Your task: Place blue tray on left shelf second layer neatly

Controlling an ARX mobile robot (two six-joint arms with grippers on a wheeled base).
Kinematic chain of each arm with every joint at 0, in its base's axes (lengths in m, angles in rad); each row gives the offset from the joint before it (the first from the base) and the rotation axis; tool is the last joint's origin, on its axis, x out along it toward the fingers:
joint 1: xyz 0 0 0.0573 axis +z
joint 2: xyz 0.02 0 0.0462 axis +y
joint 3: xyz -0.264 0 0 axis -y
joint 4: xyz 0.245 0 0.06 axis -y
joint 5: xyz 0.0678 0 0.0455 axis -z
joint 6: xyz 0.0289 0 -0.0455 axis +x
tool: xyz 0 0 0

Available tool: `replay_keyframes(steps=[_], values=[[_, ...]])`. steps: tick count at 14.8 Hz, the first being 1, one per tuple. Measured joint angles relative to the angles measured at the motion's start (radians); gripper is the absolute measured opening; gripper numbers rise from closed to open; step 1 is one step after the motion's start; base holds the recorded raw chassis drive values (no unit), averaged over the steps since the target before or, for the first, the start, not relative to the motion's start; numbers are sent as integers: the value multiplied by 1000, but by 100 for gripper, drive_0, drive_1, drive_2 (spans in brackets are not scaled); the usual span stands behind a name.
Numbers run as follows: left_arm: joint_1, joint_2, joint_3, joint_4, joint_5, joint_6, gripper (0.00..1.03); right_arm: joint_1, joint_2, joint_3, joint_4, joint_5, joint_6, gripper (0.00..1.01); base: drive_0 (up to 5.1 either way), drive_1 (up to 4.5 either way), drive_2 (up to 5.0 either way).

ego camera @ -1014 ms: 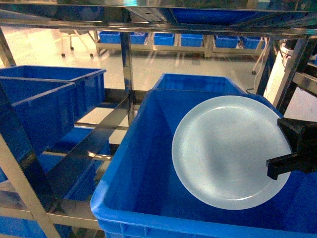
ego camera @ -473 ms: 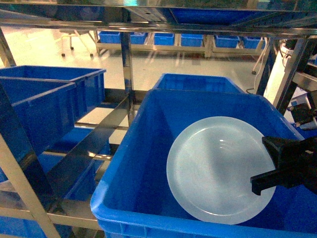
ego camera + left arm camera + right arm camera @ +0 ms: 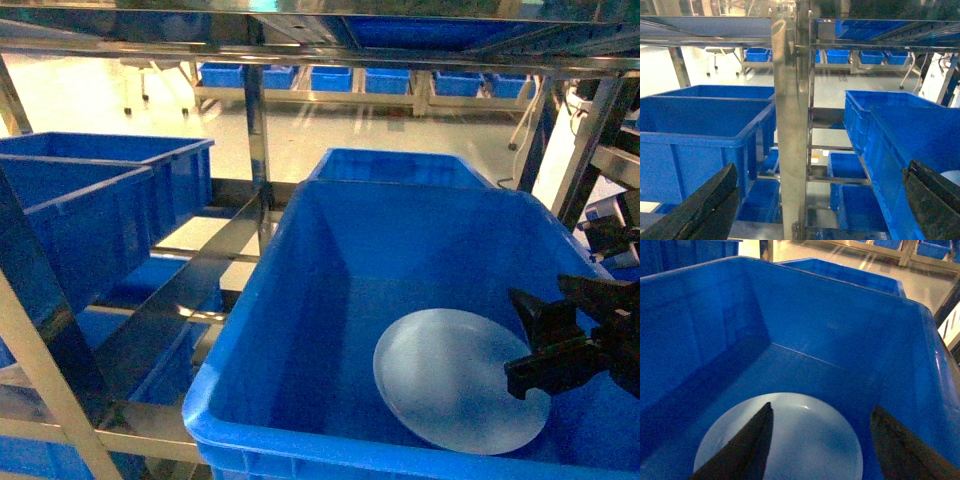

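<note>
Whitish plate [image 3: 462, 380]: lying flat on floor of the near crate [image 3: 300, 300], towards its right front corner. My right gripper [image 3: 560, 345], fingers apart and empty, sits just beside the plate's right edge; left gripper [image 3: 815, 210], also apart, faces the rack upright [image 3: 790, 125], farther off.

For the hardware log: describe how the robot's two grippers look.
Both look matte black. The right gripper is blocky, with angular parts; in its wrist view the jaws show as two dark, tapering wedges. The left gripper shows only as two broad dark jaws with worn, greyish edges. No cables or markings are visible.
</note>
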Motion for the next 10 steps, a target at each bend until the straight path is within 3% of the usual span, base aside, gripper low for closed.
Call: replay_keyframes(steps=[3,4,10], values=[[0,0,0,0,0,0,98,-1,-92,-53,-2,12,11,92,0,0,0],[0,0,0,0,0,0,98,-1,-133,-76,-1,16,16,100,0,0,0],[0,0,0,0,0,0,98,-22,-268,-188,0,19,37,98,0,0,0]])
